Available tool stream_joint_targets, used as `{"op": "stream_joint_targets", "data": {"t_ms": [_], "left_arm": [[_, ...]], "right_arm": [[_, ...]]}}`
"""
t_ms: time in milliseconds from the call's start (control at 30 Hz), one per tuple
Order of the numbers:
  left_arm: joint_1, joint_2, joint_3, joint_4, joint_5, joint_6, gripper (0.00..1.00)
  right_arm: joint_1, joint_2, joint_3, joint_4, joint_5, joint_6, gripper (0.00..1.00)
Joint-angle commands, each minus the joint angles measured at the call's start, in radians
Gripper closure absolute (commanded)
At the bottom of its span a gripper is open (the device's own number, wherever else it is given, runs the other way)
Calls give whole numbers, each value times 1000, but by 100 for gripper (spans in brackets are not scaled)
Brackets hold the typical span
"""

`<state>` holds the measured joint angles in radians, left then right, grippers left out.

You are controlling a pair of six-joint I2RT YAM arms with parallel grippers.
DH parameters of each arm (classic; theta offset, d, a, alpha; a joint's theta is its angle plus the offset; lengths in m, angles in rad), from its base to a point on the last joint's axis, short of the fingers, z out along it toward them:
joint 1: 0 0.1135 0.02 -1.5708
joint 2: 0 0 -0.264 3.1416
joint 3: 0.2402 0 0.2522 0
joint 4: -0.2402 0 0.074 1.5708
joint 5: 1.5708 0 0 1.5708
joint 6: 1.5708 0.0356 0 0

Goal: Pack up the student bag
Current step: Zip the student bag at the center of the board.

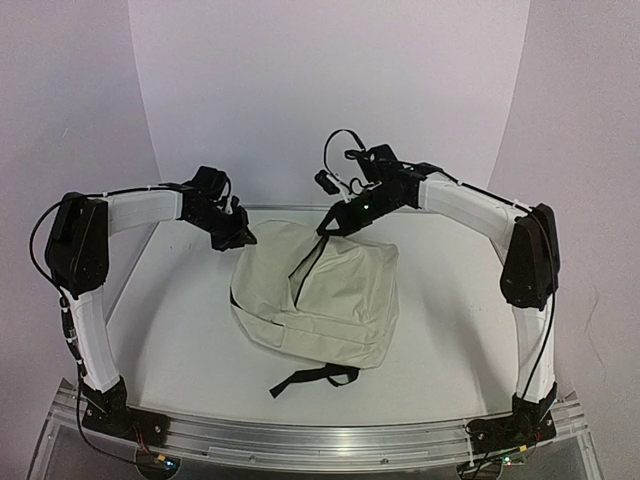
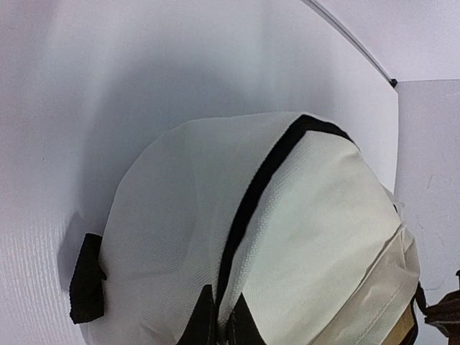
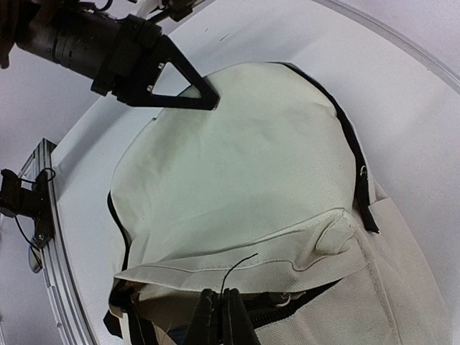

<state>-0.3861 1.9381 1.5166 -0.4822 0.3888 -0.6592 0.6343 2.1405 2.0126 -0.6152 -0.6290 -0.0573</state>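
The student bag [image 1: 340, 300], cream fabric with black zippers, lies in the middle of the white table. My left gripper [image 1: 243, 238] is at its far left edge. In the left wrist view that gripper [image 2: 219, 320] is shut on the bag's fabric [image 2: 180, 237] beside the black zipper line [image 2: 251, 201]. My right gripper [image 1: 325, 226] is at the bag's far top, where the zipper opening gapes. In the right wrist view it [image 3: 221, 305] is shut on a thin black cord [image 3: 241, 264] that rises from between its tips, under a cream flap of the bag [image 3: 237, 180]. The left gripper [image 3: 208, 100] shows there too.
A black strap [image 1: 310, 378] trails from the bag's near side toward the aluminium rail [image 1: 330, 440] at the table's front edge. A curved white backdrop [image 1: 330, 100] rises behind the table. Both arm bases stand at the near corners.
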Motion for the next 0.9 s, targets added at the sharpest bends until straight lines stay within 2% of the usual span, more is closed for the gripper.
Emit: {"op": "stream_joint_targets", "data": {"t_ms": [0, 100, 200, 367, 633, 667, 767, 800, 867], "left_arm": [[6, -1, 36, 43, -56, -50, 100], [5, 1, 22, 67, -49, -63, 100], [5, 34, 66, 74, -13, -36, 100], [5, 176, 280, 8, 41, 29, 100], [-10, 369, 552, 44, 152, 38, 100], [-12, 379, 583, 21, 163, 47, 97], [-20, 328, 576, -13, 156, 68, 74], [-22, 296, 550, -15, 142, 73, 69], [-23, 194, 466, -3, 119, 82, 58]], "right_arm": [[63, -127, -62, -5, -10, -64, 100], [100, -132, -119, 1, 48, -117, 100], [96, -76, -74, 6, 30, -55, 100], [102, -60, -50, 37, -94, 25, 100], [105, -70, -135, 132, -113, 141, 100], [105, -72, -135, 137, -112, 148, 100], [96, -85, -128, 138, -102, 150, 99], [87, -90, -127, 138, -101, 153, 96], [63, -91, -121, 137, -114, 170, 82]]}}
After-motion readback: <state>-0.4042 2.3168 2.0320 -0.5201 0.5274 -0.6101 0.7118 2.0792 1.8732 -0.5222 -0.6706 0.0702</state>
